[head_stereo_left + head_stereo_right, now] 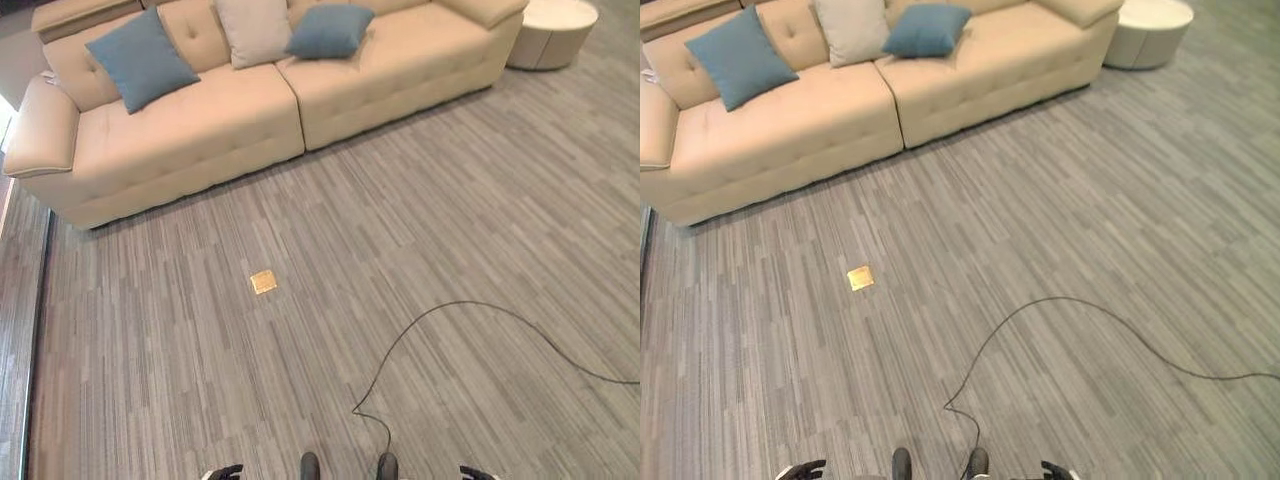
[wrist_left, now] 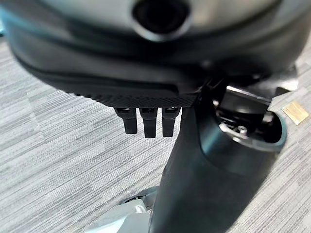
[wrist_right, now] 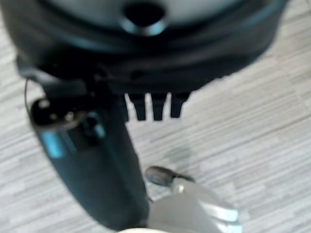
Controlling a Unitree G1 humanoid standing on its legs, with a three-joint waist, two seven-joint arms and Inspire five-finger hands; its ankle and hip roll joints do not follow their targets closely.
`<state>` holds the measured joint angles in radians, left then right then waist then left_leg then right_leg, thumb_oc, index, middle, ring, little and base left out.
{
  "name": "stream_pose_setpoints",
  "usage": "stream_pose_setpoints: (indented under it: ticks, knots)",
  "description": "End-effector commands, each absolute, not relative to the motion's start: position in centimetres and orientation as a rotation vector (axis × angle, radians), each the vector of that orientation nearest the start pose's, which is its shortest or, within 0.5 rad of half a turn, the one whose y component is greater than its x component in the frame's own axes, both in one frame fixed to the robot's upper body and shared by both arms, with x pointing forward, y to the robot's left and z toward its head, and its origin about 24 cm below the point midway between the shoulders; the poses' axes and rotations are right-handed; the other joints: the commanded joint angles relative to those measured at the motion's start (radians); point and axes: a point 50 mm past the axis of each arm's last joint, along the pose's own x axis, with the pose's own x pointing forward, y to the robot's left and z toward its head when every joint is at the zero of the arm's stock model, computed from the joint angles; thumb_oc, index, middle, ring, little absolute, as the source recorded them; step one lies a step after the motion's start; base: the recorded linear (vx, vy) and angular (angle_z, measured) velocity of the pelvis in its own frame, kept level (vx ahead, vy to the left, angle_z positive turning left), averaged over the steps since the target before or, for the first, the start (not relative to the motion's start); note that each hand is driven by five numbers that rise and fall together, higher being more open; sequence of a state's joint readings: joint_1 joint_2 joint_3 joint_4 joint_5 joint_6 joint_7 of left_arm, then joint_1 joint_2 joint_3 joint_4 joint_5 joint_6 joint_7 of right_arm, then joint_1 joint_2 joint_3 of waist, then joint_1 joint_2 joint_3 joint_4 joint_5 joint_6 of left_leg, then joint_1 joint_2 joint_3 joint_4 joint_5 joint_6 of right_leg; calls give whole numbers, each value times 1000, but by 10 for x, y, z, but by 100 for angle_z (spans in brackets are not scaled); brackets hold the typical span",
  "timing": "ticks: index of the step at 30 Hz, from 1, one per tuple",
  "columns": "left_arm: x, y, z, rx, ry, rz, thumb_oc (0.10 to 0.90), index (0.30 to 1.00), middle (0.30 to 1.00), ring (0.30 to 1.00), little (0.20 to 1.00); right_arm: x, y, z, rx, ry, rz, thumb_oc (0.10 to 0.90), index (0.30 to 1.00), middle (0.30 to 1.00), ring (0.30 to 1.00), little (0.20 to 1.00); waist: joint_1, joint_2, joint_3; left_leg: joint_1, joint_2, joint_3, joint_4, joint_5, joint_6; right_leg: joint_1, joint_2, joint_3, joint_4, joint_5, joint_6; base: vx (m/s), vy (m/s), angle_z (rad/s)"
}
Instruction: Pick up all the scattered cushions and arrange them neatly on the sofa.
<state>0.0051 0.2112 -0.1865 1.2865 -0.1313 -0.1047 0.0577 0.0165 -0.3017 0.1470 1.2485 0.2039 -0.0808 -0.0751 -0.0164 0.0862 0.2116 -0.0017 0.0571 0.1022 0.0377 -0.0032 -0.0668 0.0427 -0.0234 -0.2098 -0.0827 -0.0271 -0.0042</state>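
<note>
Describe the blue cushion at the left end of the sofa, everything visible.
The left blue cushion is a square, plump pillow in muted blue fabric with a matte woven look and pointed corners. It stands tilted, one corner up, leaning against the tufted backrest of the cream sofa, its lower edge resting on the left seat. It sits beside the left armrest, apart from the beige cushion. Nothing lies on it.

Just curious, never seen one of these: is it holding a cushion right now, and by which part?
Nothing is held. The left hand and right hand hang open above the floor.
</note>
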Motion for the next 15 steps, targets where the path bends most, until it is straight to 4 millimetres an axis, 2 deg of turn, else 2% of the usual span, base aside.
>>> stream_pose_setpoints:
  ticks: [1,2,3,4,6,7,9,10,13,15]
  knots:
    - [105,214,-161,209,1113,93,800,900,900,900,900,69,-260,-159,-271,1233,-218,800,900,900,900,900,1,-56,6,-91,61,9,259,-16,-32,12,-26,22,145,-104,37,209,-275,-27]
    - [119,209,-156,231,1040,39,800,900,900,900,900,82,-267,-154,-282,1190,-223,800,900,900,900,900,35,-61,26,-169,36,-9,348,17,-23,38,-27,14,137,-115,30,172,-206,-25]
    - [118,209,-156,231,1040,39,800,900,900,900,900,82,-267,-154,-282,1191,-223,800,900,900,900,900,34,-60,26,-172,36,-11,353,14,-23,39,-26,12,137,-116,30,206,-174,-22]
    - [121,211,-155,216,1017,54,800,900,900,900,900,79,-270,-153,-273,1193,-232,800,900,900,900,900,45,-63,26,-224,8,-20,362,4,-14,51,-24,16,132,-128,32,202,-65,-10]
    - [118,214,-155,193,1022,80,800,900,900,900,900,75,-273,-153,-255,1209,-259,800,900,900,900,900,78,-71,9,-284,-39,-26,281,-8,3,92,-12,27,108,-152,42,442,-85,-2]
    - [111,221,-156,194,1052,104,800,900,900,900,900,75,-277,-152,-253,1211,-274,800,900,900,900,900,107,-66,-8,-327,-30,-7,175,61,-4,139,8,39,91,-168,51,435,-46,-5]
    - [108,223,-157,199,1063,109,800,900,900,900,900,76,-277,-152,-255,1209,-272,800,900,900,900,900,118,-70,-10,-328,-32,7,131,79,-5,159,10,49,86,-174,54,442,4,-25]
    - [97,229,-159,222,1111,122,800,900,900,900,900,79,-276,-152,-253,1205,-269,800,900,900,900,900,140,-76,-18,-365,-33,33,48,100,-5,195,26,87,88,-189,57,454,27,-46]
    - [86,234,-161,226,1150,143,800,900,900,900,900,84,-274,-152,-239,1193,-274,800,900,900,900,900,158,-91,-21,-385,-27,70,23,115,-2,228,27,123,99,-200,63,442,78,-72]
    - [68,239,-164,219,1211,171,800,900,900,900,900,83,-269,-154,-228,1199,-257,800,900,900,900,900,168,-99,-44,-348,-33,59,14,150,23,235,33,143,133,-189,72,560,183,-86]
